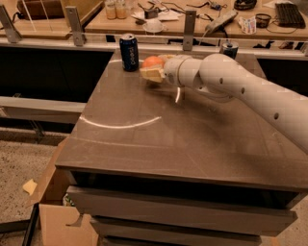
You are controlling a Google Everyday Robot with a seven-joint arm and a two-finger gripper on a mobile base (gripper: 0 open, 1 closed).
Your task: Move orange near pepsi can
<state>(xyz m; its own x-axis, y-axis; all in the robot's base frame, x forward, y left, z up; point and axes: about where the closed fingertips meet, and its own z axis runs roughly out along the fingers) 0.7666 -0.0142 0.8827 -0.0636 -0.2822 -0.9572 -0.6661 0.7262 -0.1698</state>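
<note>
Dark grey-brown table top (144, 144) fills most of the view, and toward its 11 o'clock corner stands the pepsi can (129, 52), upright, navy with white lettering down its side. At about 4 o'clock from the can, near it but not touching, is the orange (152, 62), pinched in the gripper (154, 66), whose pale tan fingers (152, 75) are closed on the fruit; whether the orange rests on the surface or hangs just above it I cannot tell. The white arm (240, 86) reaches in from the table's 4 o'clock side, its thick wrist just behind the fruit. A second, dark can (229, 49) stands at the back edge near 1 o'clock, well apart from the other two. Beyond the table runs a wooden workbench (96, 24) with a keyboard (288, 14) at its far right, and a cardboard box (57, 223) lies on the floor at 7 o'clock
</note>
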